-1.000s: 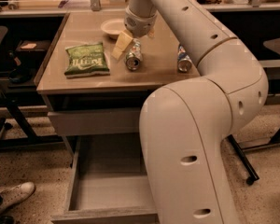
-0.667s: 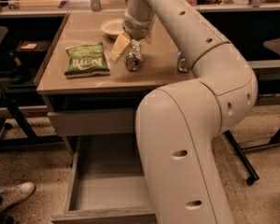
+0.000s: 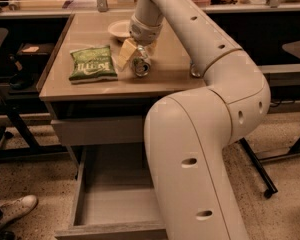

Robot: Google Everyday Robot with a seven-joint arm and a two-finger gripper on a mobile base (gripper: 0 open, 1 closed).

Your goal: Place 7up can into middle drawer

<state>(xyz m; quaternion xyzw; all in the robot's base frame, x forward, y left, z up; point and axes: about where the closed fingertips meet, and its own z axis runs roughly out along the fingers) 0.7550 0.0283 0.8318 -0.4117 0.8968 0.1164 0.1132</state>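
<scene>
Gripper [image 3: 132, 55] is down at the tabletop, right against the 7up can [image 3: 140, 67], which lies on its side on the table [image 3: 85, 88] just right of a green chip bag [image 3: 92, 64]. Whether it has hold of the can cannot be told. Middle drawer [image 3: 79, 196] is pulled out below the table, tray exposed.
</scene>
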